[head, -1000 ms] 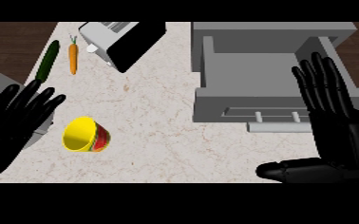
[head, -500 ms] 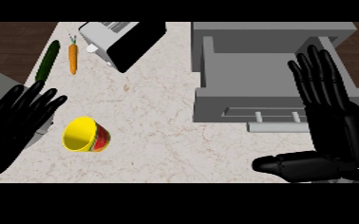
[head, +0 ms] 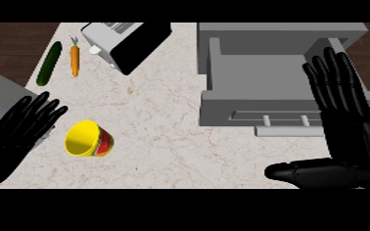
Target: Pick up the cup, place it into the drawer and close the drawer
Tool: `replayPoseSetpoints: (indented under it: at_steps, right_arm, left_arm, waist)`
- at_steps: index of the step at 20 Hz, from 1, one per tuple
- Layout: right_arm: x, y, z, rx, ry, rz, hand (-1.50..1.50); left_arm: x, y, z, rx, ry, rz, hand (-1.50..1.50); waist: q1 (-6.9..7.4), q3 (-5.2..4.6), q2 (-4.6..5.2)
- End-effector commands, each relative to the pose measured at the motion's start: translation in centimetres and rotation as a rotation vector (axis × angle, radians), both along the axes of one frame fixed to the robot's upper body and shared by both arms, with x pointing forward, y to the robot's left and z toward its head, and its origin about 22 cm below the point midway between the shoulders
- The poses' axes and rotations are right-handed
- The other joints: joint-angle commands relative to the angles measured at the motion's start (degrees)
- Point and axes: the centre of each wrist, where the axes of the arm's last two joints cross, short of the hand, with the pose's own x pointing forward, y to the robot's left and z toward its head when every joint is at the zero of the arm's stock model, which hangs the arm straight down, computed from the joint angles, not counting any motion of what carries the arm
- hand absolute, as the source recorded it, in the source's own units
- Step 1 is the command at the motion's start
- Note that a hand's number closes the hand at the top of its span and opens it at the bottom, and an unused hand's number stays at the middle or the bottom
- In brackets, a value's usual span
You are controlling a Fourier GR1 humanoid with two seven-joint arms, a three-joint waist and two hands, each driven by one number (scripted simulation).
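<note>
A yellow cup [head: 88, 140] with a red band stands upright on the pale stone counter at the lower left, its mouth facing up. My left hand [head: 23, 127] rests open just left of the cup, fingers pointing up and right, a small gap between them and the cup. The grey drawer [head: 264, 80] stands pulled open at the right, its inside bare and its handle [head: 289, 131] facing me. My right hand [head: 343, 127] is open at the right edge, fingers straight over the drawer's right wall, thumb stretched left below the handle.
A toaster [head: 124, 44] in silver and black sits at the top middle. A carrot [head: 74, 59] and a cucumber [head: 49, 63] lie side by side at the upper left. A grey object's corner [head: 14, 90] shows at the left edge.
My right hand has shifted a little to the right along the drawer's right side. The left hand has edged slightly toward the cup. The cup has not moved.
</note>
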Motion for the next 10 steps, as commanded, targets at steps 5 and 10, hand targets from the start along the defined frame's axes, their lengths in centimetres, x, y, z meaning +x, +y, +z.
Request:
replayPoseSetpoints:
  at_steps: [5, 10]
  right_arm:
    - [0.1, 0.0, -0.7, 0.015, 0.012, -0.008, -1.5]
    - [0.5, 0.9, 0.4, 0.007, -0.001, 0.004, -1.5]
  left_arm:
    - [0.9, 2.1, -2.8, 0.049, 0.051, 0.045, -1.5]
    - [2.6, 2.9, -4.3, 0.08, 0.055, 0.103, -1.5]
  waist:
    - [-0.08, 0.0, 0.02]
    - [-0.18, -0.01, 0.04]
